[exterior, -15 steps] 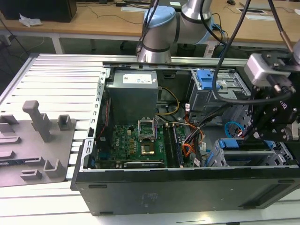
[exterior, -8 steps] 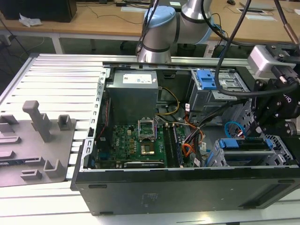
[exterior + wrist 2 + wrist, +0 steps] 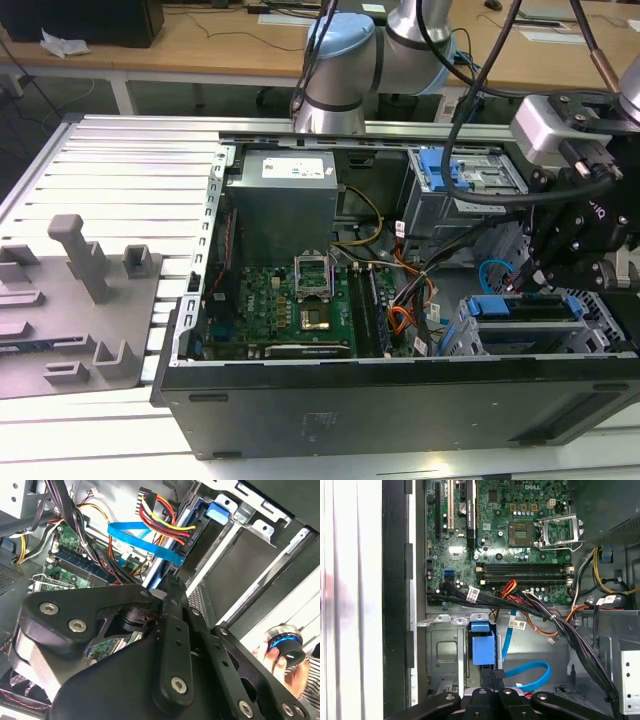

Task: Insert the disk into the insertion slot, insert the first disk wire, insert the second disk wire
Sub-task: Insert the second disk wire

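Gripper (image 3: 537,282) sits low over the insertion slot (image 3: 520,335) at the exterior view's right end of the open PC case (image 3: 400,400) — fingers look pinched on a black connector (image 3: 495,674), though I can't tell for sure. Disk (image 3: 525,310) is already seated in the cage, blue carrier (image 3: 482,647) showing in the first wrist view. Flat blue cable (image 3: 530,672) loops just beside it, near the motherboard (image 3: 290,300). Case rests on the slatted surface (image 3: 110,170).

Green motherboard (image 3: 520,535) beyond the jaws, empty processor socket (image 3: 559,530) open; flat blue cable (image 3: 527,672) looping just beside them; grey moulded tray (image 3: 75,300) well apart; possibly a power supply (image 3: 280,205).
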`<control>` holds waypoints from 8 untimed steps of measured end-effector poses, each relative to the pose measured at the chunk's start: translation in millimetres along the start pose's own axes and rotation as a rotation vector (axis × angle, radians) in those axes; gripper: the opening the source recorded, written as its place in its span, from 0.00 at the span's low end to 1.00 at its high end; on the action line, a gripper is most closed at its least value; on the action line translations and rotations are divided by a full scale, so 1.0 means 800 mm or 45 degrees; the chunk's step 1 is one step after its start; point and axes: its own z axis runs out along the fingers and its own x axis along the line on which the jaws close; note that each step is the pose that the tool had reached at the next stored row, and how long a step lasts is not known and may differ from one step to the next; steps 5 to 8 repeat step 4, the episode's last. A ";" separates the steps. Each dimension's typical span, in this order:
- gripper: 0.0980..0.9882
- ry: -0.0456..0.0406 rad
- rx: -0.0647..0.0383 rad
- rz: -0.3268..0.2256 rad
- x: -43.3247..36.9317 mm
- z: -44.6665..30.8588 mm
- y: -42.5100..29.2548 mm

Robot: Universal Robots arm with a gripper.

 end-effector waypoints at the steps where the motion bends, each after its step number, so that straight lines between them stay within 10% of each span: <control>1: 0.00 0.000 0.000 0.000 0.000 0.0000 0.0002; 8: 0.00 0.000 0.000 0.000 0.000 0.0000 0.0004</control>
